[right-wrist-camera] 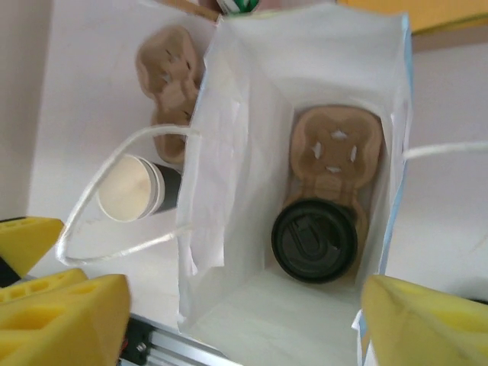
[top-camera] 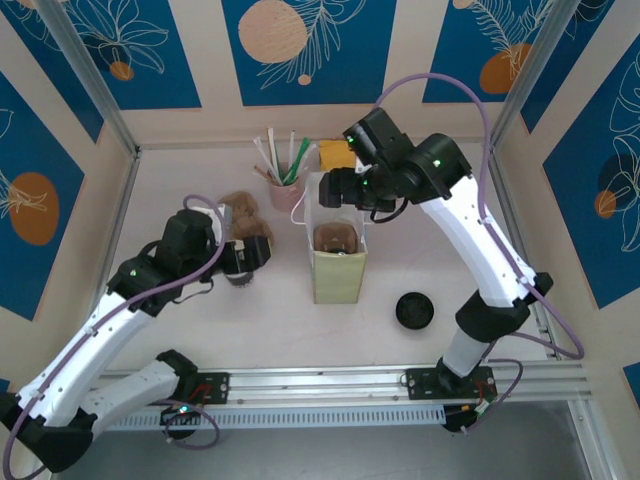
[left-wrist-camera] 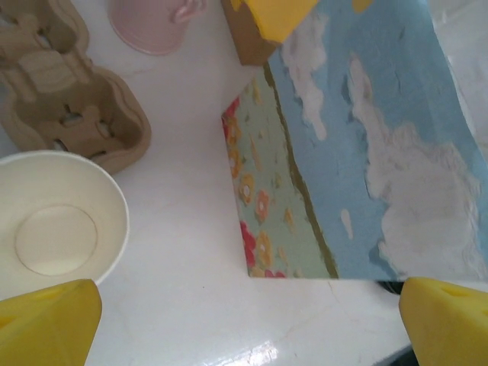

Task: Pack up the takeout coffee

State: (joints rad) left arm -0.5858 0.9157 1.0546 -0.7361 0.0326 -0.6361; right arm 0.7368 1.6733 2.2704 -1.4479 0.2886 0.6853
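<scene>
A white paper cup with a dark band (right-wrist-camera: 130, 188) stands open, without a lid, on the table left of the pale paper bag (top-camera: 338, 280); its pale inside (left-wrist-camera: 57, 229) faces up. Inside the bag (right-wrist-camera: 236, 114) a second cup with a round black lid (right-wrist-camera: 315, 240) sits in a brown cardboard carrier (right-wrist-camera: 335, 149). My right gripper (right-wrist-camera: 244, 328) hangs open over the bag's mouth (top-camera: 335, 190), nothing between its yellow fingers (right-wrist-camera: 427, 320). My left gripper (left-wrist-camera: 248, 328) is open, well above the height of the open cup (top-camera: 240, 272), not touching it. A loose black lid (top-camera: 414, 311) lies right of the bag.
A second cardboard carrier (top-camera: 240, 210) lies behind the open cup. A pink cup of straws (top-camera: 285, 185) stands behind the bag, with a yellow block (top-camera: 337, 155) further back. The bag's white handles (right-wrist-camera: 114, 191) spread out sideways. Walls enclose the table on three sides.
</scene>
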